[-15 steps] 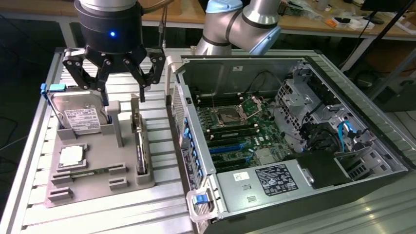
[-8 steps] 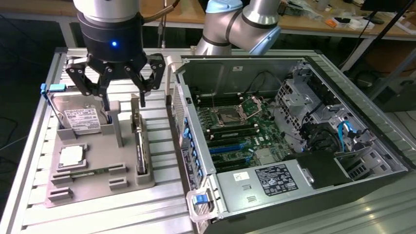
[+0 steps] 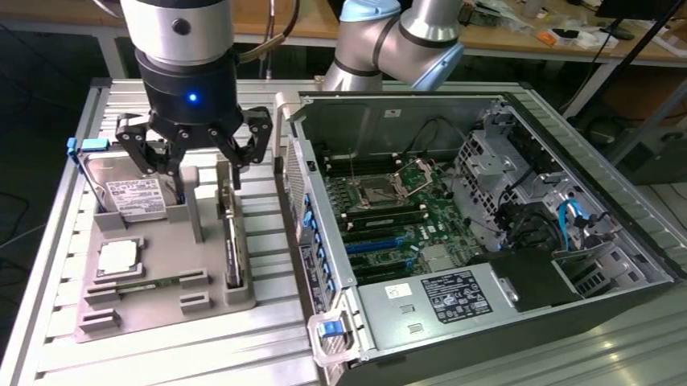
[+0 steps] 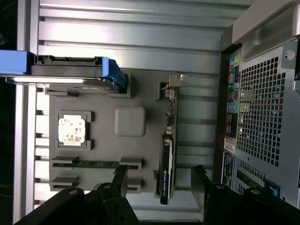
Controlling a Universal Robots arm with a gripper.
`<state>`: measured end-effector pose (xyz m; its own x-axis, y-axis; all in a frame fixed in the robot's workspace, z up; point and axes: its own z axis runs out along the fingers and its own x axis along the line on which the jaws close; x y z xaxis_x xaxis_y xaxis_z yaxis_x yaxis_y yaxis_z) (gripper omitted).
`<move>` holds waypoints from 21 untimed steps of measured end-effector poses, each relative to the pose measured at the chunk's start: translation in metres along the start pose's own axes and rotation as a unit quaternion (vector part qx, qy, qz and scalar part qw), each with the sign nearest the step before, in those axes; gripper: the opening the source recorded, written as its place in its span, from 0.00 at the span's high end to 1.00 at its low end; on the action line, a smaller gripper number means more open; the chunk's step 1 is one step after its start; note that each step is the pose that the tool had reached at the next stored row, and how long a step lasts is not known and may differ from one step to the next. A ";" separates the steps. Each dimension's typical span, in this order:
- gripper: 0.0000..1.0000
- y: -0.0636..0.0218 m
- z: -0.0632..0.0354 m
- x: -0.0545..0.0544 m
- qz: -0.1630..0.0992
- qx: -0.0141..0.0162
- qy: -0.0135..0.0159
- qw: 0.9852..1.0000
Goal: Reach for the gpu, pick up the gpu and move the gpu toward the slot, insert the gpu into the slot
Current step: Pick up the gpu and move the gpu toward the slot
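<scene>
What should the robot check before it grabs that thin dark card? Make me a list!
1. Gripper open: ok.
2. Card standing on edge in the gray tray: ok.
3. Card lined up with the gripper's gap, seen in the wrist view: ok.
4. Card gripped: not ok, nothing is held.
5. Computer case open: ok.
6. Blue slot free of other cards: ok.

A ribbed aluminium table (image 3: 161, 362) is seen as the work surface, with pale reflections caught along its slats. At twelve o'clock of the exterior view a wooden bench (image 3: 301, 20) is set, strewn toward one o'clock with small clutter (image 3: 558, 32). A dark, shadowed floor (image 3: 32, 161) is glimpsed at nine o'clock.
</scene>
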<state>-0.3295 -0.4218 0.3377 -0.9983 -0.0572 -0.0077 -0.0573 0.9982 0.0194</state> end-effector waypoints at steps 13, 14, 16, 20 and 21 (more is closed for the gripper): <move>0.34 -0.0028 0.0270 0.000 0.000 0.000 0.000 1.000; 0.34 -0.0031 0.0286 -0.001 0.000 0.000 0.000 1.000; 0.34 -0.0039 0.0318 -0.002 0.000 0.000 0.000 1.000; 0.34 -0.0052 0.0382 -0.006 0.000 0.000 0.000 1.000; 0.34 -0.0055 0.0399 -0.007 0.000 0.000 0.000 1.000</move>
<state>-0.3222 -0.4261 0.2978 -0.9983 -0.0572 -0.0084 -0.0574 0.9982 0.0193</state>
